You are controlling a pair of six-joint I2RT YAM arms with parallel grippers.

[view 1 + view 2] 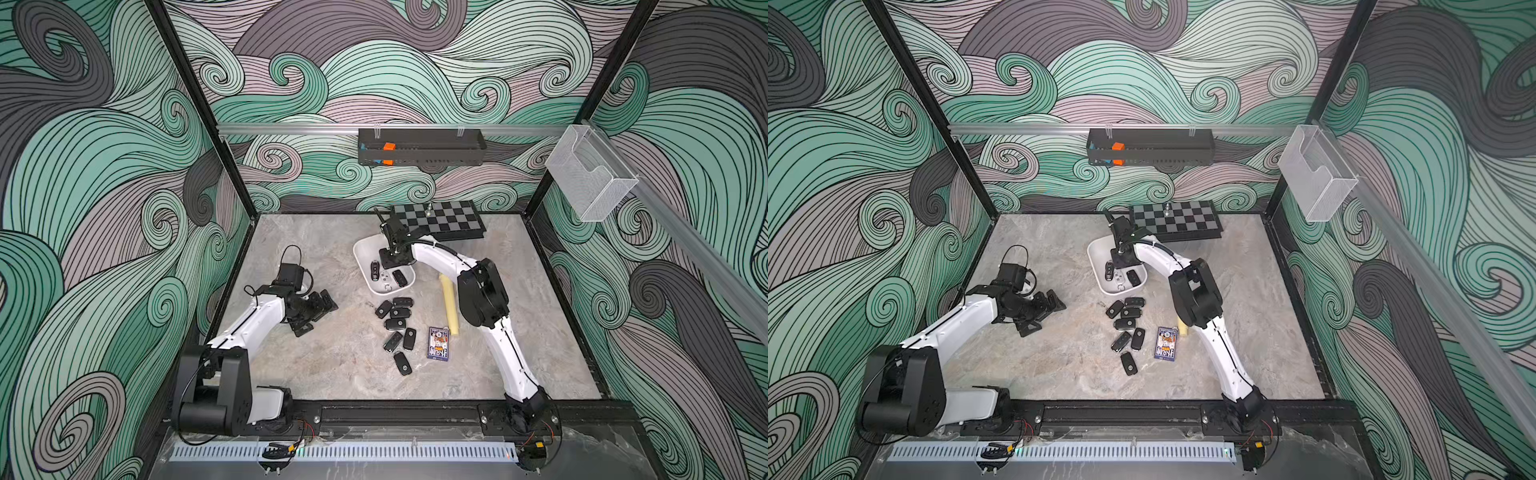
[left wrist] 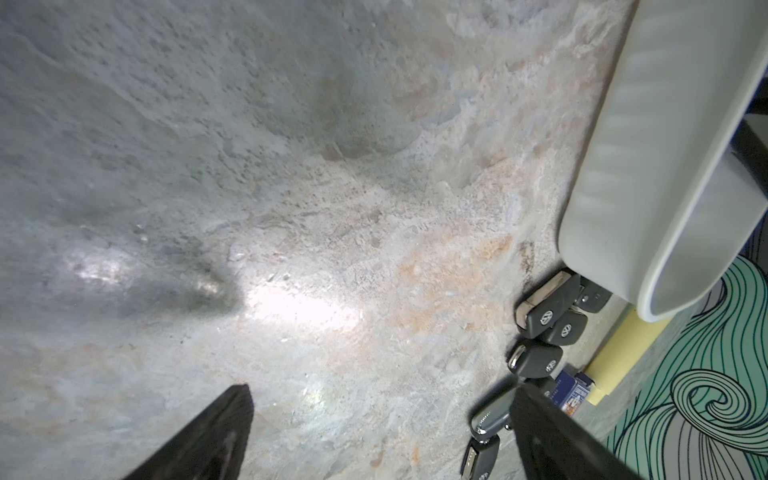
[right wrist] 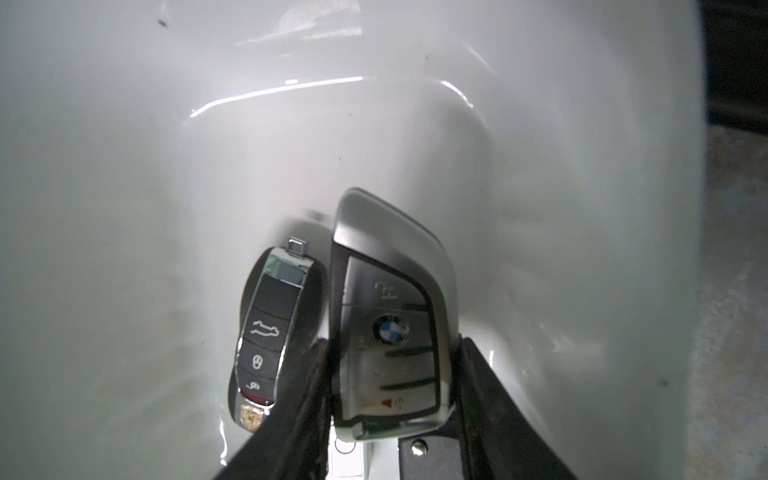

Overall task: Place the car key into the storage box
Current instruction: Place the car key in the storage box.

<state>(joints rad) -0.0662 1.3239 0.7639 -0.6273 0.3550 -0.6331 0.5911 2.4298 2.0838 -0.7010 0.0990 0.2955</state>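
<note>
The storage box [image 1: 362, 255] sits before the chessboard [image 1: 449, 222], with loose keys [image 1: 395, 324] just before it.

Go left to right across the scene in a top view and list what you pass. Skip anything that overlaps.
left gripper → storage box → playing-card pack → wire-mesh basket. Skipped for overlap: loose key fobs, chessboard, yellow roll.
</note>
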